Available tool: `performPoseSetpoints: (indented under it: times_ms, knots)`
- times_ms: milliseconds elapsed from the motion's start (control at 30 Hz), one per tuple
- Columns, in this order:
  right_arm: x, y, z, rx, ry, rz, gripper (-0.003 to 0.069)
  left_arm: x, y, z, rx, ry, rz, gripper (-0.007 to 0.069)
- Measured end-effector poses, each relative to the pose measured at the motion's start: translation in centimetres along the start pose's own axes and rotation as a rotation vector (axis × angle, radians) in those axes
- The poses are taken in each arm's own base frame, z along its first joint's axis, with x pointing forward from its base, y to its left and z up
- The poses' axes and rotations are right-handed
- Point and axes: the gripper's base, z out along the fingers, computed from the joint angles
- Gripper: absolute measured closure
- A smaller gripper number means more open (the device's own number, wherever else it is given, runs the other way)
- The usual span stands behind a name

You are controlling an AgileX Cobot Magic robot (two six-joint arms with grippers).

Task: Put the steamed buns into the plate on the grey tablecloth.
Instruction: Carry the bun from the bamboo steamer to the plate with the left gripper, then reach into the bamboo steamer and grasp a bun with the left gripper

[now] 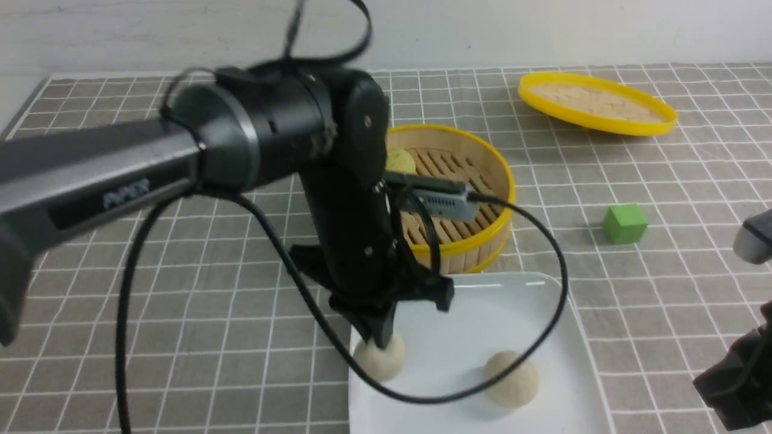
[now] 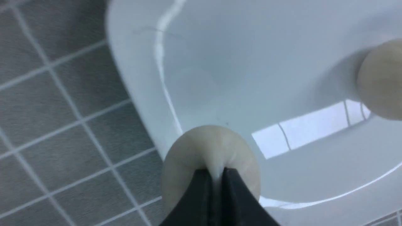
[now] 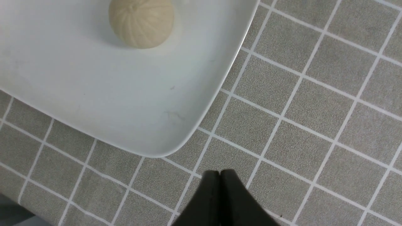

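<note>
1 pale bun [image 1: 511,378] lies in the white plate [image 1: 470,319]; the yellow bun [image 1: 401,161] sits in the bamboo steamer [image 1: 482,241]. My left pincer [image 2: 216,171], nearly shut, pinches a 2nd pale bun [image 2: 210,150] by its peak at the plate's left rim; I should carry it inward before releasing.

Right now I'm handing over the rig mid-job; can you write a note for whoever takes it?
Left claw: shut on a beige bun, low at the left rim of the plate; not yet released.
Right claw: shut, empty, over the cloth beside the plate.
Done: the other beige bun lies in the plate.
Left: release the held bun well inside the rim, then fetch the yellow bun from the steamer.
</note>
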Motion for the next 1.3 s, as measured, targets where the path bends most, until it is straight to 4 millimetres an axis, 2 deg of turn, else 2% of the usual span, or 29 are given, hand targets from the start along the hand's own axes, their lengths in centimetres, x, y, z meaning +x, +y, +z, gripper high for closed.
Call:
performPoseSetpoints:
  times_ms: [33,133,267,300,467,500,567,667,733,800,867,1000,1033,1067,1100,1133,1167,1300]
  knots:
    - [0.0,0.0,0.0,-0.001,0.0,0.0,0.065,0.1,-0.9,1.2,0.0,0.014,0.008,0.0573]
    - [0.0,0.0,0.0,-0.001,0.0,0.0,0.0648,0.1,-1.7,2.0,0.002,0.01,0.016,0.0557]
    - [0.0,0.0,0.0,-0.001,0.0,0.0,0.0648,0.0,-2.6,2.8,0.013,-0.005,0.027,0.0475]
    - [0.0,0.0,0.0,-0.001,0.0,0.0,0.0647,-0.1,-2.6,2.7,0.014,-0.009,0.027,0.0424]
    - [0.0,0.0,0.0,-0.001,0.0,0.001,0.0643,-1.5,-2.9,0.5,-0.02,-0.078,0.021,0.024]
    - [0.0,0.0,0.0,-0.001,0.0,0.001,0.0643,-1.5,-2.8,0.5,-0.024,-0.08,0.021,0.0233]
    - [0.0,0.0,0.0,-0.001,0.0,0.001,0.0641,-2.8,-2.6,-1.7,-0.1,-0.174,0.023,0.0135]
    - [0.0,0.0,0.0,-0.002,0.0,0.001,0.0638,-4.6,-1.9,-4.1,-0.187,-0.286,-0.007,0.0098]
    - [0.0,0.0,0.0,-0.003,-0.001,0.002,0.0635,-6.5,-0.8,-5.8,-0.211,-0.375,-0.072,0.0092]
    - [0.0,0.0,0.0,-0.003,-0.001,0.002,0.0633,-7.7,0.1,-6.1,-0.212,-0.407,-0.123,0.0089]
    - [0.0,0.0,0.0,-0.003,-0.001,0.002,0.0631,-10.0,2.4,-6.5,-0.204,-0.453,-0.21,0.0088]
    - [0.0,0.0,0.0,-0.003,-0.002,0.002,0.0625,-13.8,5.9,-5.0,-0.127,-0.484,-0.332,0.0088]
    - [0.0,0.0,0.0,-0.003,-0.002,0.002,0.0625,-13.9,5.8,-4.9,-0.122,-0.483,-0.333,0.0088]
    - [0.0,0.0,0.0,-0.003,-0.004,0.002,0.0622,-15.2,6.7,-3.7,-0.095,-0.487,-0.347,0.0088]
    - [0.0,0.0,0.0,-0.003,-0.004,0.002,0.062,-15.9,6.9,-2.9,-0.082,-0.491,-0.34,0.0088]
    - [0.0,0.0,0.0,-0.003,-0.004,0.002,0.062,-16.1,6.8,-3.0,-0.079,-0.499,-0.337,0.0088]
    - [0.0,0.0,0.0,-0.003,-0.004,0.002,0.0617,-16.8,6.9,-1.9,-0.073,-0.5,-0.324,0.0088]
    - [-0.1,0.0,0.0,-0.003,-0.006,0.002,0.0612,-17.9,6.8,-0.3,-0.058,-0.527,-0.291,0.0088]
